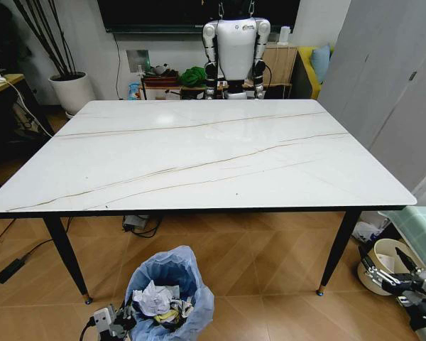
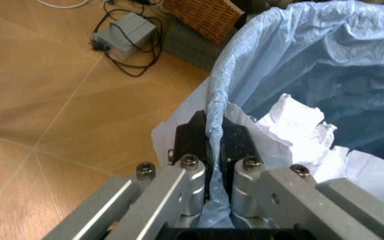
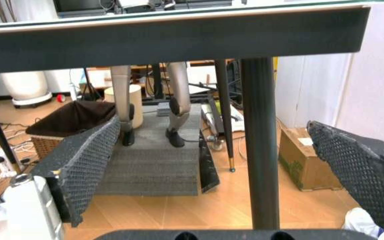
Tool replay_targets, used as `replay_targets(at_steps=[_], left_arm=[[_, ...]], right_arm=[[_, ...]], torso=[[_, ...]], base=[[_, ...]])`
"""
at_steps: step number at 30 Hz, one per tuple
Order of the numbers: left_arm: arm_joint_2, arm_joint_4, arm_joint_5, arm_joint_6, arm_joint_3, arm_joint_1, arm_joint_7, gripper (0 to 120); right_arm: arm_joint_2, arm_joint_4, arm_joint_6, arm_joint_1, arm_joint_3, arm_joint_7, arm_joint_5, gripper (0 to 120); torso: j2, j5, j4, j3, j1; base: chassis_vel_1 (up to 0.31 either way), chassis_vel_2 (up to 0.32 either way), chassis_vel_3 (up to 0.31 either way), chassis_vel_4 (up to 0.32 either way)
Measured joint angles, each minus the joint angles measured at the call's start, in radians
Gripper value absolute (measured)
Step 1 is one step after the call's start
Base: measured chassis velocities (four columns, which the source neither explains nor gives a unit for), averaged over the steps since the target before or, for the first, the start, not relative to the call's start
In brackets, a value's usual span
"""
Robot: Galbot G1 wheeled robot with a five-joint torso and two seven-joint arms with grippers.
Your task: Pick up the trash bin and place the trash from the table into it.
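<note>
Head view: the marble-look surface [image 1: 199, 153] shows no litter on its top, and the trash bin [image 1: 170, 295] with its blue bag stands low in front of the near edge, already carrying the trash [image 1: 156, 302] — crumpled white paper and a bit of yellow wrapper. The left claw [image 1: 112, 321] sits at the bin's near-left rim, while the right claw [image 1: 394, 273] hangs low off the right corner of the surface, next to a cream-white bin [image 1: 383, 257]. Left wrist view: the left claw is pinched tight on a fold of the blue bag at the bin's rim, its dark pads [image 2: 190, 137] pressing either side of the plastic, with white paper just inside. Right wrist view: the right claw is spread wide and carries nothing, its mesh-faced fingers [image 3: 88, 165] framing a black leg of the surface. The clearing step looks finished; what seems left is setting the bin down, which calls for a steady lowering before the bag is let go.
</note>
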Motion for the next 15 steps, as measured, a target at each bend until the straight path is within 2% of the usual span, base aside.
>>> replay_targets(at_steps=[15], left_arm=[[-0.001,0.048,-0.009,0.001,-0.004,-0.026,0.000,0]], right_arm=[[0.000,0.000,0.000,0.000,0.000,0.000,0.000,100]], torso=[[-0.066,-0.0001,-0.0001,-0.038,-0.029]], base=[[0.000,0.000,0.000,0.000]])
